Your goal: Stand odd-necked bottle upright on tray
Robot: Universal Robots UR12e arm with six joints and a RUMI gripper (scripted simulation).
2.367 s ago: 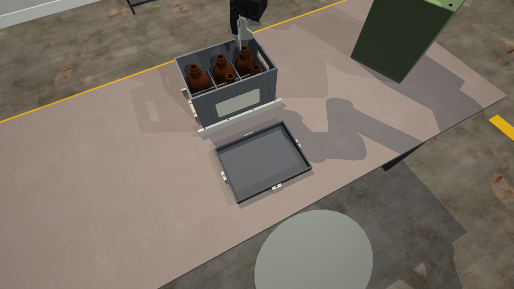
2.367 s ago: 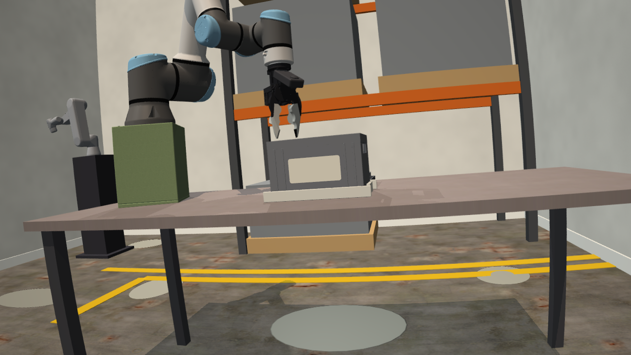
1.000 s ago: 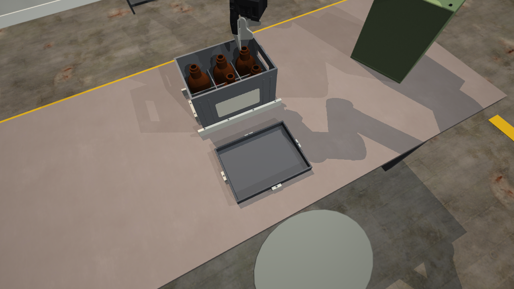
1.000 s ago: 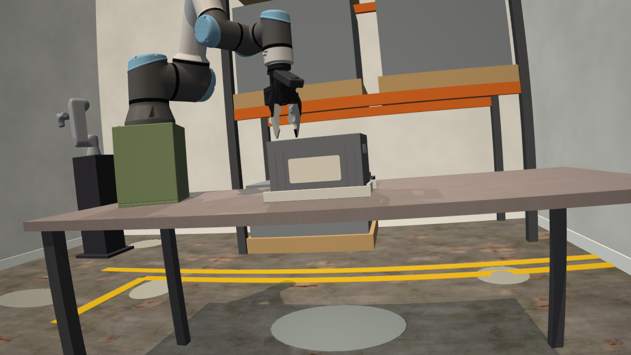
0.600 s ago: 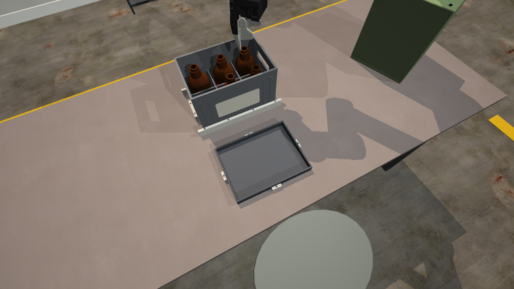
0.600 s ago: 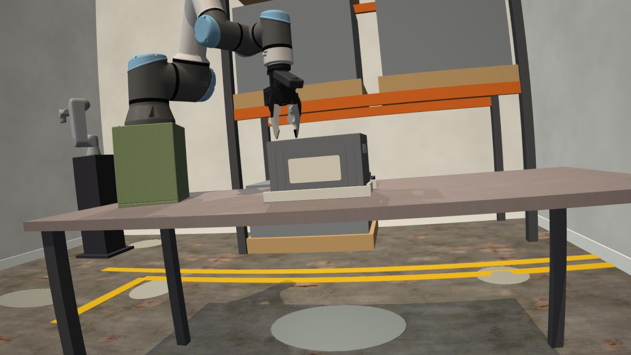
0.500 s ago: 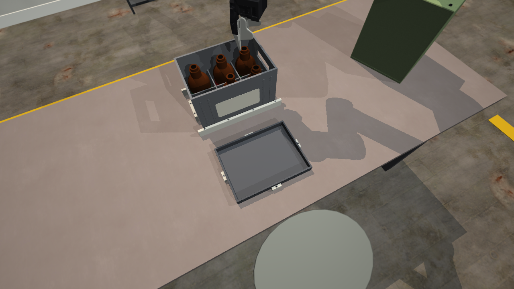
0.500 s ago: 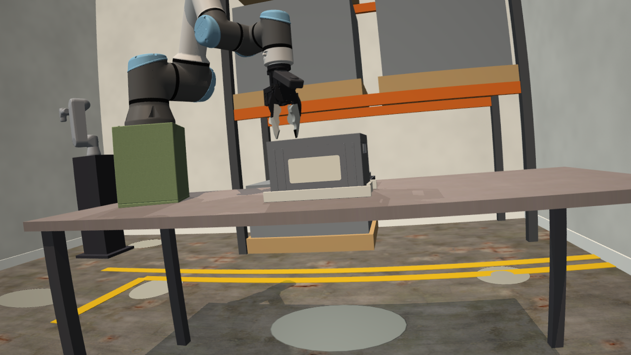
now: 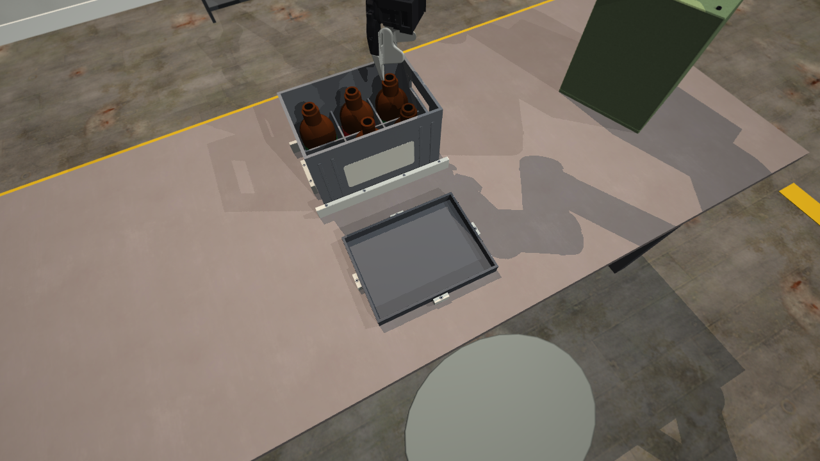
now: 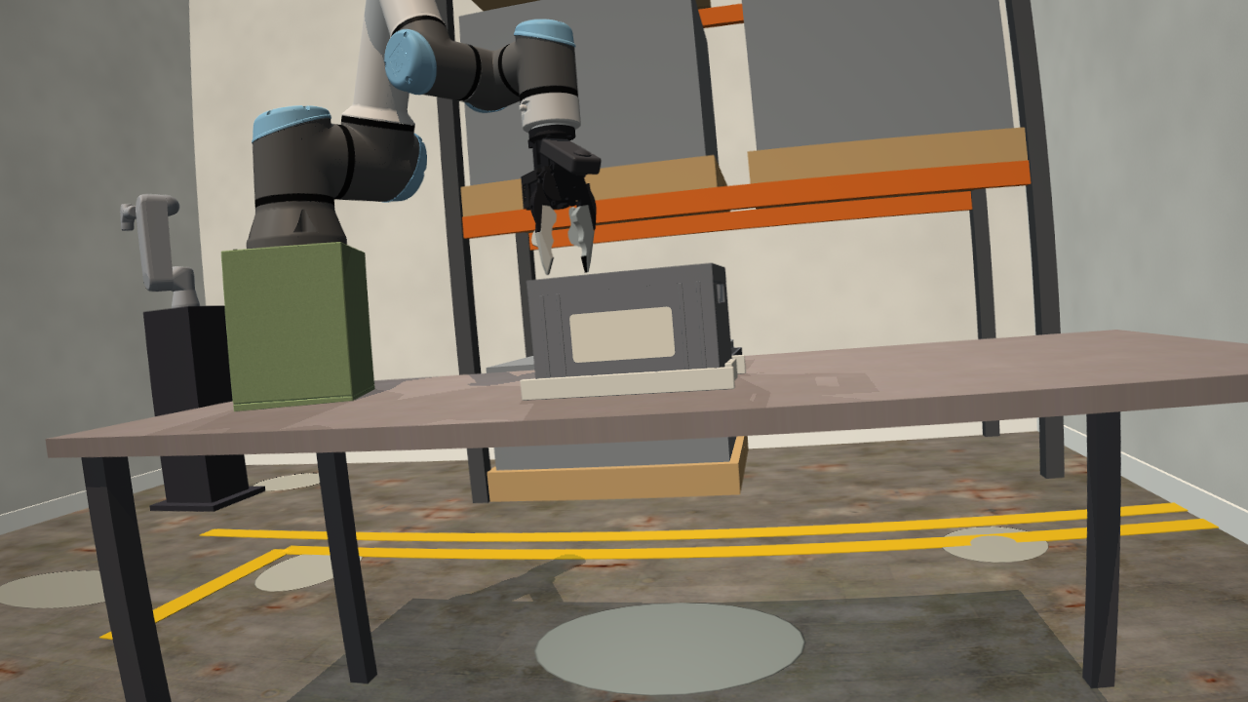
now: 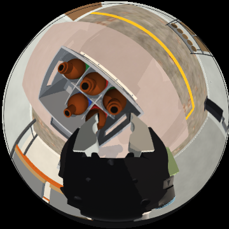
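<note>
The grey crate point(image 9: 356, 133) stands at the far middle of the table and holds five brown bottles in its compartments. Three bottles stand in the far row point(image 9: 314, 126) point(image 9: 352, 109) point(image 9: 391, 94) and two in the near row point(image 9: 366, 123) point(image 9: 408, 109). The dark grey tray point(image 9: 419, 255) lies in front of the crate with nothing in it. My gripper point(image 9: 387, 54) point(image 11: 114, 113) hangs just above the crate's rim over the far right bottle, partly open, with nothing between the fingers. It also shows in the side view point(image 10: 563, 259) and in the wrist view point(image 11: 112, 122), where one finger covers part of a bottle.
A white rail point(image 9: 381, 186) lies along the crate's near side, between crate and tray. The green pedestal point(image 9: 642, 51) of the arm stands at the far right of the table. Shelving stands behind the table point(image 10: 741, 192).
</note>
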